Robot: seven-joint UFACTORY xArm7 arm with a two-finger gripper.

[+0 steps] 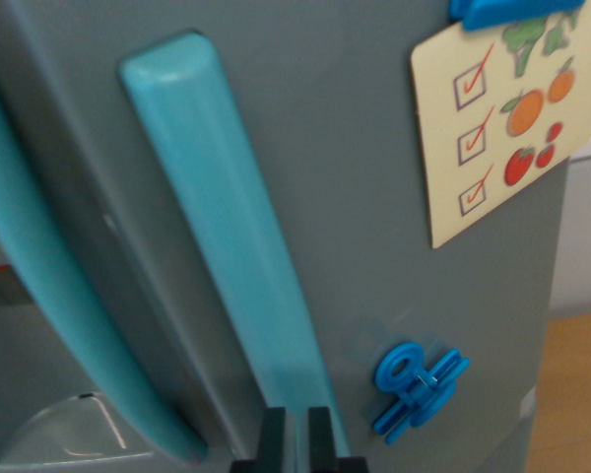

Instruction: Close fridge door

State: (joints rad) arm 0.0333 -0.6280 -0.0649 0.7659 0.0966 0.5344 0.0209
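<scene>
My fingers (pixel 296 439) show as two black tips at the bottom edge of the wrist view, standing close together with only a thin slit between them, and that slit lines up with the lower end of the teal handle (pixel 231 236). Whether they touch the handle I cannot tell. The grey fridge door (pixel 374 197) fills most of the view, tilted, with the handle running down its face. A second teal handle (pixel 49 296) curves past on the wrist view's left of the first. Right of the handle, a blue clip (pixel 419 387) sits on the door. Above it hangs a cream checklist card (pixel 502 128) with red ticks and pictured vegetables and fruit, no readable words, under a blue magnet (pixel 507 10).
</scene>
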